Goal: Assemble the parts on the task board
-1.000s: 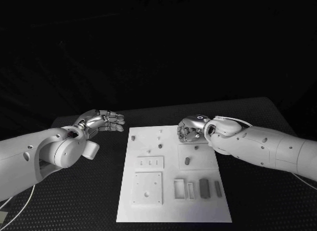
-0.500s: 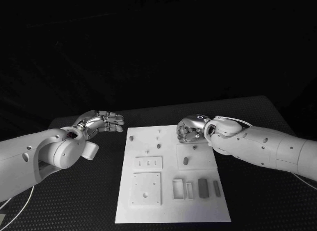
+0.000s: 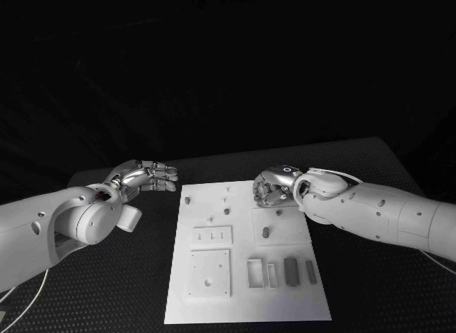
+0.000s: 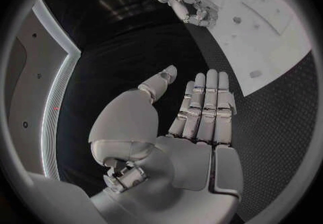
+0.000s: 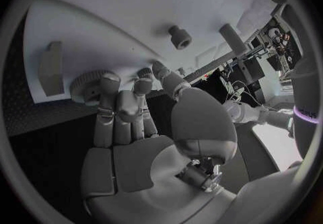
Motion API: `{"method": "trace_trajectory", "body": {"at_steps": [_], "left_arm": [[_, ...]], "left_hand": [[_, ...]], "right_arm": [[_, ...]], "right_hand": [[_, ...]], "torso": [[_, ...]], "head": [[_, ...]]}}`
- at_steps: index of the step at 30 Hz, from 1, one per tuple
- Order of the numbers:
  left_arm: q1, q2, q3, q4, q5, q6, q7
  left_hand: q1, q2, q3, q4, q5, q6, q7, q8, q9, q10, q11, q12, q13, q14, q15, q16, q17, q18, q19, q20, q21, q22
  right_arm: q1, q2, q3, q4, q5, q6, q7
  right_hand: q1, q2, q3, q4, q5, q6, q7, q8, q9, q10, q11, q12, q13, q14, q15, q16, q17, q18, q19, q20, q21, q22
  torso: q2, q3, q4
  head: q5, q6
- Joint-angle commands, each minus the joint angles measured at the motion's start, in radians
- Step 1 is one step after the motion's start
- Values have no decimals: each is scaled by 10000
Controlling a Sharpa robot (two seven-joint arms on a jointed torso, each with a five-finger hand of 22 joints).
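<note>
dim overall | dark background | wrist views bend edges (fisheye) | sharp

A black table takes up the lower half of the head view. Its top is matt and covered with a fine dotted weave, which catches a little light and reads as dark grey. The far edge runs slightly uphill from left to right and ends in a rounded corner at the far right. The same grain shows up close in the left wrist view. Behind the table hangs a black backdrop, marked with faint slanting folds like cloth. The light is dim and falls from above on the table, while everything past its far edge is lost in darkness.
</note>
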Motion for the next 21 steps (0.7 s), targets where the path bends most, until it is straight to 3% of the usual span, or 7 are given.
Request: {"method": "trace_trajectory", "body": {"at_steps": [1, 10, 18, 21], "left_arm": [[5, 5, 7, -7, 7, 87, 112], [5, 1, 6, -28, 7, 53, 105], [4, 20, 6, -48, 7, 58, 105], [4, 20, 6, -63, 7, 49, 103]], "left_hand": [[-83, -9, -41, 7, -31, -79, 101, -53, -5, -21, 72, -53, -15, 66, 21, -62, 13, -35, 11, -42, -62, -13], [-83, -2, -38, 8, -31, -75, 98, -54, -1, -15, 71, -58, -15, 69, 20, -67, 19, -37, 15, -45, -65, -13], [-80, 2, -35, 6, -32, -72, 94, -55, 1, -10, 70, -62, -16, 72, 18, -70, 24, -38, 18, -49, -68, -13], [-79, 3, -34, 4, -32, -71, 94, -56, 2, -9, 70, -64, -16, 73, 17, -72, 25, -39, 19, -50, -70, -13]], "right_arm": [[-170, -100, -122, -151, -203, 764, -422], [-176, -112, -122, -168, -339, 822, -428], [-177, -74, -122, -123, -388, 637, -417], [-178, -46, -122, -48, -396, 301, -558]], "right_hand": [[172, 212, 104, -16, 8, 243, -24, 91, 44, 59, -3, -55, 43, 31, 16, 62, 21, 141, -32, -62, 65, 242], [762, 829, 257, -57, 7, 617, -150, 288, 182, 104, -121, -105, 157, 2, -97, 110, 61, 141, -163, -81, 197, 257], [842, 919, 159, -49, 6, 946, -224, 456, 319, 190, -187, -155, 233, -8, -151, 154, 89, 141, -238, -38, 341, 251], [790, 871, 98, -43, 5, 1012, -242, 482, 351, 228, -202, -173, 250, -4, -164, 169, 95, 141, -241, -24, 385, 248]], "torso": [[13, 7, 419], [33, 18, 412], [49, 18, 427], [51, 19, 427]], "head": [[-8, -19], [-27, -26], [-52, -34], [-51, -22]]}}
